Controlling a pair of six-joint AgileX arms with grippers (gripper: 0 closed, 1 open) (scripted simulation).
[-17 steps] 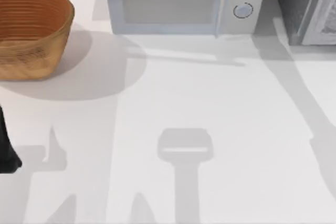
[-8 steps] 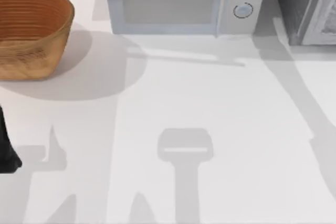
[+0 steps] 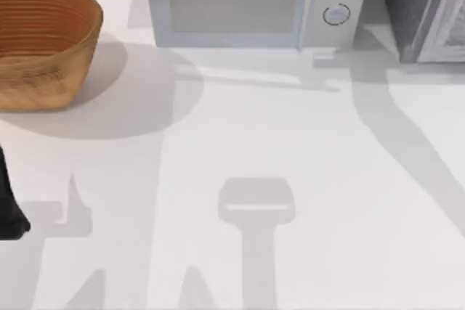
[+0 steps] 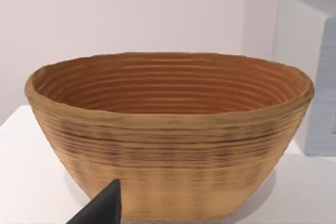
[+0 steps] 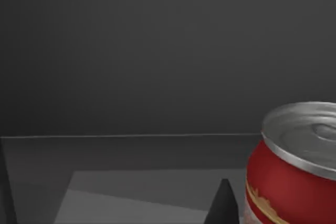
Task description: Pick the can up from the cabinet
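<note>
Because the red can stands upright inside the dark cabinet, the right gripper reaches in beside it, though its fingers' spread cannot be told, perhaps not yet closed

Red can w/ silver top, gold band. Tan ribbed basket, orange-brown inside. Pale blue-grey microwave. White bench w/ grey shadows. Dark grey cabinet interior. Black end effector tip.
</note>
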